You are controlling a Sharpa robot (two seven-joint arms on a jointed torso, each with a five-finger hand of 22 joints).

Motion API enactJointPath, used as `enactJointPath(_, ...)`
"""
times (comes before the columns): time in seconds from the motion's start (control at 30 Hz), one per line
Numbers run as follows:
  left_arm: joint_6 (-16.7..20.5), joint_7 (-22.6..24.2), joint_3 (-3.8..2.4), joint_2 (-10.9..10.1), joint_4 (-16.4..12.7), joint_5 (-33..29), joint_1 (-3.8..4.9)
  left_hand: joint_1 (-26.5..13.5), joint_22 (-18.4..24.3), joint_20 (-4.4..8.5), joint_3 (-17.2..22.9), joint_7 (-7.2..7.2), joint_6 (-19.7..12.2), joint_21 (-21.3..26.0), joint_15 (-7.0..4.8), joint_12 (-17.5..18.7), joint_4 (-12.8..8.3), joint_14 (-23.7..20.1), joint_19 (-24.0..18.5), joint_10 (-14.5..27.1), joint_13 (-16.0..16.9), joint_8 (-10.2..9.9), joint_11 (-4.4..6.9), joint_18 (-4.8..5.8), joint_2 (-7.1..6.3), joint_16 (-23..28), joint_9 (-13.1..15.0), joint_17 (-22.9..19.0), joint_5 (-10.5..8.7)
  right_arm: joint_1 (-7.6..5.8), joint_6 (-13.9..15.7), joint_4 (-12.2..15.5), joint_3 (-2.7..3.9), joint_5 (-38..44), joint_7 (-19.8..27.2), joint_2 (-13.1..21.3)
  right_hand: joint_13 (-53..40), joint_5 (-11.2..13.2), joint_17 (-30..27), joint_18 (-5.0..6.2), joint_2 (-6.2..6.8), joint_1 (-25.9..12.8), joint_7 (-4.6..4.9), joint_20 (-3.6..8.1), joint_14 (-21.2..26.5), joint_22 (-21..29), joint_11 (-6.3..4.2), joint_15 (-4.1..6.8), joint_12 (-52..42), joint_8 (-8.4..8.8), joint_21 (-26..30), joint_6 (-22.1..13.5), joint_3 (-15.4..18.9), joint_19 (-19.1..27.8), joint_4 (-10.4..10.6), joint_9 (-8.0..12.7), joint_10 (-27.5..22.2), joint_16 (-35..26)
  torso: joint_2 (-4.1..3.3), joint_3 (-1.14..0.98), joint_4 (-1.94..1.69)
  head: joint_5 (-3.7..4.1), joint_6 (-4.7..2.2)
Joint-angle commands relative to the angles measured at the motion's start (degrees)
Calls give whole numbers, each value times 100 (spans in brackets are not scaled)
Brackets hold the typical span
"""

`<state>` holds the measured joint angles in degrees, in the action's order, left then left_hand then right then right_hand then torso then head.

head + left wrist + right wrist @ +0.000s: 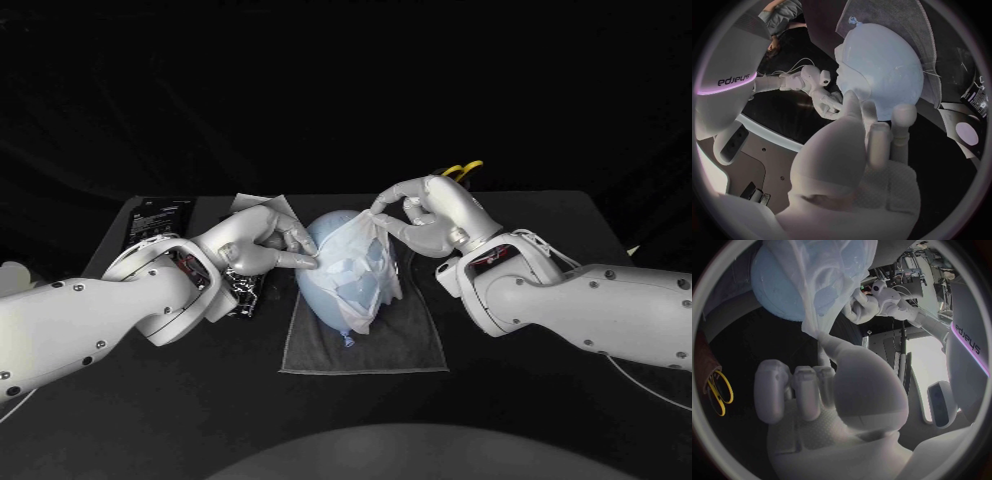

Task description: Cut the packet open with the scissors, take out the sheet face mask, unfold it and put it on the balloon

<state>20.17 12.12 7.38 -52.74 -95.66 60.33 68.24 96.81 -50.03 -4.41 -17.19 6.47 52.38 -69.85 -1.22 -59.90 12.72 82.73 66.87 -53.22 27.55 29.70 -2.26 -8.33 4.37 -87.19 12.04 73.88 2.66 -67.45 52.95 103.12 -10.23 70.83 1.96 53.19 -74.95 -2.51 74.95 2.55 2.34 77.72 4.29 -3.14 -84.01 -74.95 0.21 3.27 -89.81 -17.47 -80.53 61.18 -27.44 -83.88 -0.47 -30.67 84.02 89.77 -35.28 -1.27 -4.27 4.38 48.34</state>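
In the head view the pale blue balloon lies on a grey cloth spread on the black table, with the white sheet mask draped in folds over its top and over the side toward the right arm. The left hand is at the balloon's side toward the left arm, its fingertips still slightly apart at the mask's edge there, not yet pinching it. The right hand is at the balloon's far end, thumb and a finger closed on a raised corner of the mask and the other fingers curled. The yellow handles of the scissors show just beyond the right hand, farther from the balloon, and a black printed pack lies on the table well apart from the balloon, past the left hand. In the left wrist view the left hand reaches up to the balloon, its fingertips against the balloon's curved surface; the right hand is close beside the balloon, and the cloth lies under it. In the right wrist view the mask hangs thin and translucent in front of the balloon, its lower edge nipped at the thumb of the right hand, whose other fingers are folded side by side; the left hand is at the mask's opposite edge.
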Motion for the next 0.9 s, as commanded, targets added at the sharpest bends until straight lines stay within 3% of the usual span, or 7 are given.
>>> enactJointPath(0.03, 150, -326, 0, 15, 15, 195, -9, -19, -26, -2, -70, 16, 35, -37, 21, -47, 80, 54, 46, -45, 31, -5, -22, 66, -80, 2, -7, 55, 10, -6, 60, 39, 8, 20, 57, 20, -1505, -28, 1505, -64, -2, -35, -6, 49, -599, -1253, -27, 28, -19, -16, -13, 45, -36, -282, 0, -5, 598, 23, 5, -2, 2, 2, 6)
enactJointPath(0.37, 353, -452, -2, 22, 38, 147, -9, -215, -131, -50, -311, 97, -97, -98, 80, -279, 308, 131, 139, -101, 188, 8, -92, 87, -269, -24, 16, 192, 9, -6, 58, 107, 8, 18, 59, 64, -1505, -28, 1505, -67, 5, -42, -7, 50, -599, -1256, -28, 29, -19, -27, -26, 43, -47, -287, -4, -10, 598, 23, 0, 2, -1, 2, 16)
enactJointPath(0.53, 382, -456, -4, 19, 35, 120, -9, -249, -157, -58, -334, 97, -79, -113, 84, -326, 353, 143, 161, -99, 222, 77, -94, 90, -270, -26, 52, 213, 11, -6, 61, 118, 8, 11, 61, 73, -1505, -29, 1505, -67, 9, -46, -7, 51, -599, -1257, -28, 29, -19, -32, -30, 43, -53, -288, -7, -13, 598, 23, -1, 1, -4, -5, 21)
enactJointPath(0.6, 390, -444, -4, 21, 31, 110, -9, -217, -156, -58, -305, 86, -70, -113, 80, -345, 355, 149, 164, -101, 239, 112, -86, 89, -218, -28, 70, 223, 12, -6, 63, 121, 8, 8, 62, 74, -1505, -29, 1505, -67, 9, -46, -7, 51, -599, -1257, -28, 29, -19, -32, -30, 43, -53, -288, -7, -13, 598, 23, 0, 1, -4, -7, 22)
enactJointPath(0.67, 394, -429, -4, 25, 29, 104, -9, -54, -182, -48, -183, 47, -44, -128, 57, -390, 323, 161, 186, -143, 324, 165, -51, 90, -53, -30, 96, 245, 14, -6, 63, 123, 8, 6, 64, 74, -1505, -29, 1505, -67, 9, -46, -7, 51, -599, -1257, -28, 29, -19, -32, -30, 43, -53, -288, -7, -13, 598, 23, 2, 1, -4, -12, 27)
enactJointPath(0.77, 387, -397, -5, 33, 32, 99, -9, 510, -226, 20, 154, -38, 43, -157, -27, -390, 193, 189, 221, -191, 475, 216, 35, 95, 282, -37, 111, 300, 17, -6, 59, 124, 8, 0, 67, 72, -1505, -29, 1505, -67, 9, -46, -7, 51, -599, -1257, -28, 29, -19, -32, -30, 43, -53, -288, -7, -13, 598, 23, 1, 1, -3, -18, 31)
enactJointPath(0.9, 387, -350, -5, 46, 35, 96, -9, 851, -294, 72, 401, -75, 193, -201, -70, -479, 156, 221, 260, -389, 771, 269, 78, 109, 450, -46, 125, 367, 21, -6, 55, 123, 8, -7, 69, 67, -1505, -29, 1505, -67, 9, -46, -7, 51, -599, -1257, -28, 29, -19, -32, -30, 43, -53, -288, -7, -13, 598, 23, 3, 0, -2, -23, 31)
